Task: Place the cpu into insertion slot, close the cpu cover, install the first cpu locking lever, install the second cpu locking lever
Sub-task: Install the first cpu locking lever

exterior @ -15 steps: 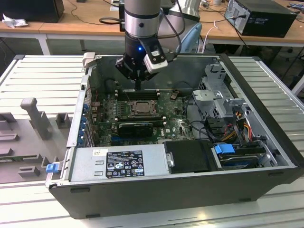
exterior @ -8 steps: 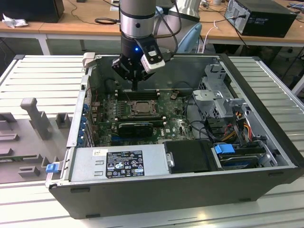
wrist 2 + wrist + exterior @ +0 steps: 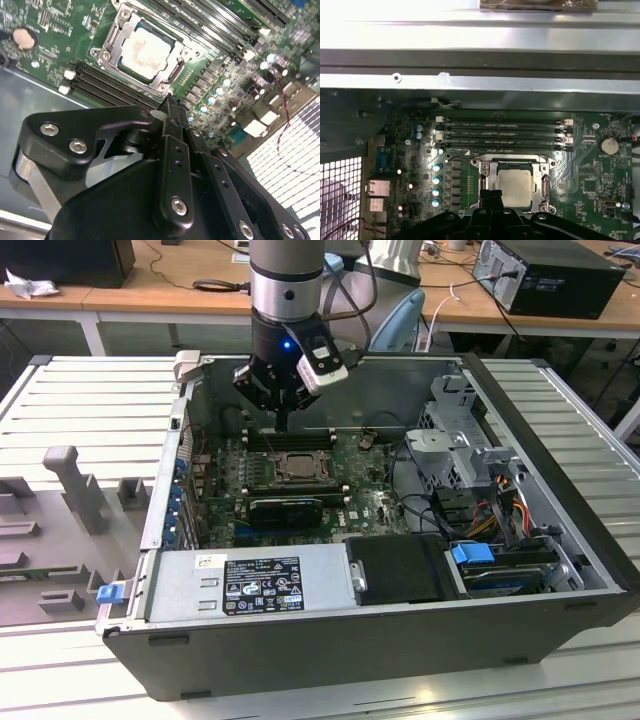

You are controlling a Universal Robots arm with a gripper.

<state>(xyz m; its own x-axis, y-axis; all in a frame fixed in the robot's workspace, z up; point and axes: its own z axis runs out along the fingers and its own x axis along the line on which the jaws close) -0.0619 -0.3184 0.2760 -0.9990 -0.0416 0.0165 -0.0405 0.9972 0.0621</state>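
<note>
Claw [image 3: 170,107] fills the near part of the second wrist view: black linkage, fingers pressed together into one narrow tip, nothing held between them. Tip hangs just above the board [image 3: 55,30], near one corner of the slot [image 3: 145,50]. In the first wrist view the closed tip [image 3: 491,196] sits at the slot [image 3: 516,184] edge, beside the cover frame.

Cpu [image 3: 145,50] lies flat in the slot, pale silvery face up; also seen in the first wrist view [image 3: 516,185]. Cover [image 3: 112,37] lies down around it, metal frame with the chip showing through its window. Whether the levers are latched cannot be told.

Black memory slots [image 3: 502,134] run parallel beside the socket. A coin cell [image 3: 608,145] sits on the board, well apart from the socket.

Exterior view: arm [image 3: 285,300] reaches down into an open computer case [image 3: 540,580] lying on a slatted tabletop [image 3: 90,410]; claw [image 3: 283,425] just above the socket [image 3: 298,468]. Power supply [image 3: 250,585] sits at the near side of the case, drive cage [image 3: 455,455] toward the exterior view's right.
</note>
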